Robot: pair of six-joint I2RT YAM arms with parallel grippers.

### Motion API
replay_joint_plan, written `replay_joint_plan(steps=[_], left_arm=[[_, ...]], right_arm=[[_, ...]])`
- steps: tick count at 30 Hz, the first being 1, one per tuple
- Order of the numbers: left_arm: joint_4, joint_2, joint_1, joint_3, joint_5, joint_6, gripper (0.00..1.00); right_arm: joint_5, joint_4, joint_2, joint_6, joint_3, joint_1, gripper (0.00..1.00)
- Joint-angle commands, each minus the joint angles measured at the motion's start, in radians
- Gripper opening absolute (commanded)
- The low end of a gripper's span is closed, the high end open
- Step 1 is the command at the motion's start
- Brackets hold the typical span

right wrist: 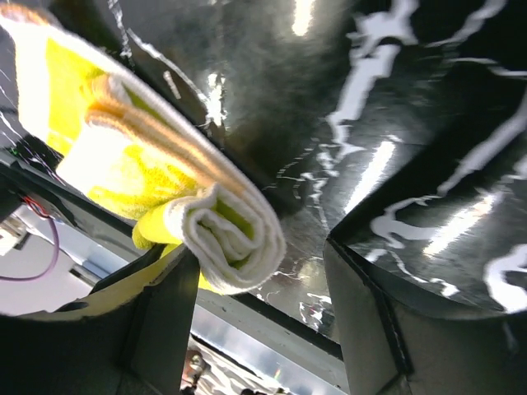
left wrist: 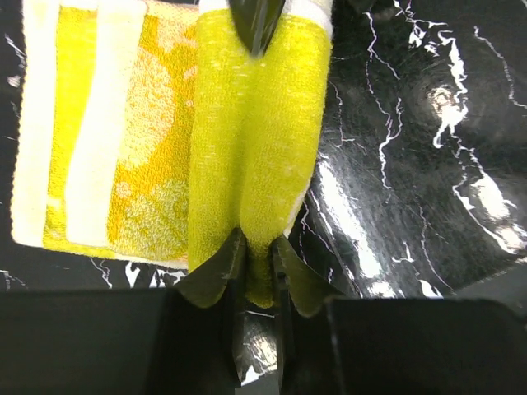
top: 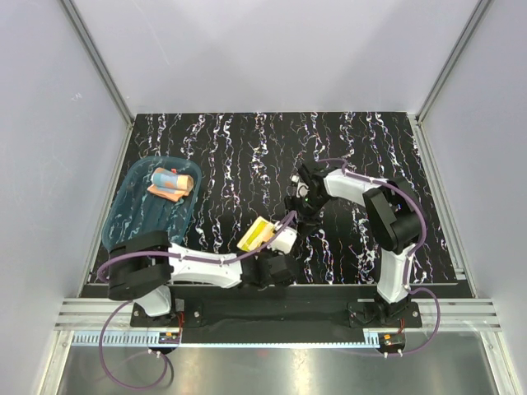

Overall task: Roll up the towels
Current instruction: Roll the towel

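Roughly halfway — the orange-pink towel point(top: 173, 183) is seen already rolled and laid in the teal tray point(top: 136, 216), upper left of the overhead frame. The yellow towel point(left wrist: 247, 148) is found on the desk point(top: 247, 140) at lower centre, only partly rolled: a flat striped portion is left unwound at the left of the left wrist frame. The roll's long axis is laid top to bottom there, near end pointed at the lens. That end is pinched by the left jaws. The right jaws are spread apart — the far end is seen beside one of them, unclamped.
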Motion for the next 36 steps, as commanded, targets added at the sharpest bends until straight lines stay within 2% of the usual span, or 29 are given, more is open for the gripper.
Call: replay_joint_plan(steps=[1,10,20,28,31,36], left_arm=[[-0.057,-0.044,0.023,-0.033,0.179,-0.051,0.0],[0.002,-0.159,0.096,-0.048,0.312,-0.08,0.0],[0.282,-0.289,0.254,-0.194,0.616,-0.192,0.0],[0.44,-0.276,0.331,-0.262,0.789,-0.328,0.0],[0.557,-0.242,0.348,-0.305,0.853,-0.388,0.0],[0.86,-0.188,0.377,-0.403,0.932,-0.553,0.0]], right_arm=[[0.181,0.087,0.024,-0.05,-0.043,-0.048,0.69],[0.209,0.087,0.02,-0.043,-0.06,-0.049,0.68],[0.245,0.082,-0.051,-0.026,-0.078,-0.05,0.69],[0.325,0.013,-0.154,-0.006,-0.037,-0.056,0.7],[0.348,0.001,-0.203,0.005,-0.032,-0.067,0.71],[0.371,-0.034,-0.292,0.011,-0.04,-0.084,0.71]])
